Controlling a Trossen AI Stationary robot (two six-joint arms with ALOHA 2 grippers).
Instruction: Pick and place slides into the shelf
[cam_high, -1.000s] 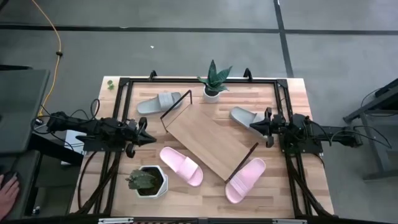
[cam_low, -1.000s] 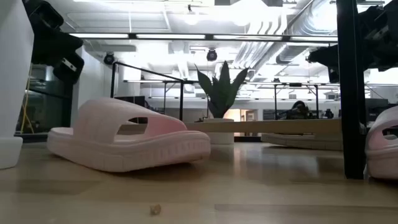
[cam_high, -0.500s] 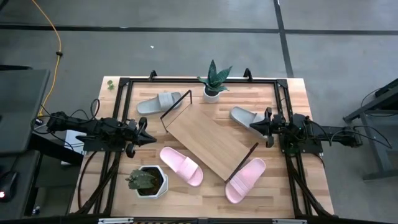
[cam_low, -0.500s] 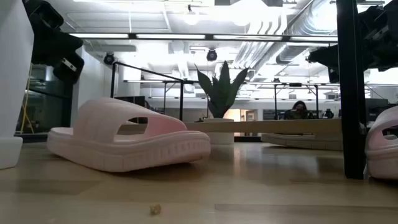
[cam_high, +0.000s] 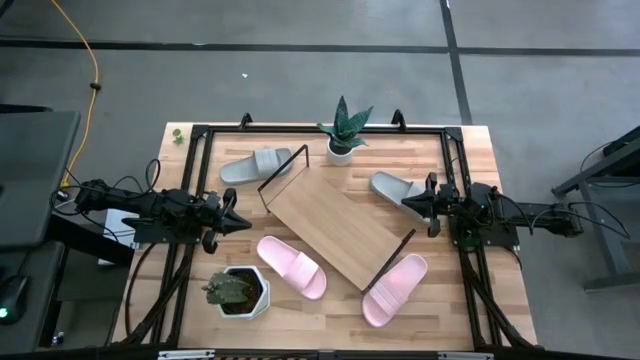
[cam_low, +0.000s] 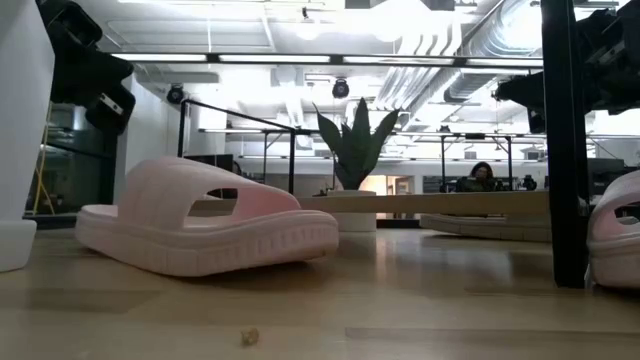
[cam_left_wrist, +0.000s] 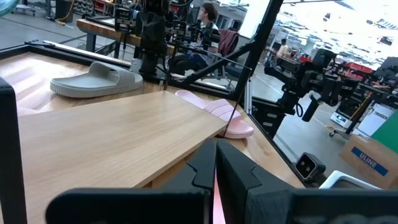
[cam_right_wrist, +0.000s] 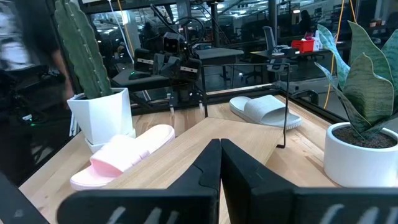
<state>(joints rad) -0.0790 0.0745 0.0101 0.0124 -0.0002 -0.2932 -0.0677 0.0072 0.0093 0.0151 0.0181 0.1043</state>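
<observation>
**Standing Idle at Both Table Ends, Nothing Held**

Reading for print first, I find one legible label: a cardboard box (cam_left_wrist: 368, 158) off the table in my left wrist view carries "ULINE". No other writing on the table or goods can be made out.

Count of slides: four. Two are light grey, two pale pink. One grey slide (cam_high: 254, 164) lies near the far left corner of the table. The second grey slide (cam_high: 394, 186) lies just in front of my right gripper (cam_high: 408, 203). One pink slide (cam_high: 291, 266) lies beside the shelf's near long edge, close to the white planter. The other pink slide (cam_high: 394, 289) lies at the shelf's near right end, by its wire frame.

Count of shelves: one. The shelf (cam_high: 335, 226) sits diagonally mid-table, its board bare, with a black wire frame at each end. No slide is on it.

Count of plants: two. A spiky plant in a white pot (cam_high: 343, 130) stands at the far edge; a cactus in a white planter (cam_high: 236, 291) stands near the front left.

My left gripper (cam_high: 240, 223) hovers at the table's left side, fingers pressed together, empty. My right gripper's fingers are likewise closed tip to tip, gripping nothing.

A seated person (cam_low: 480, 177) shows in the room beyond.
</observation>
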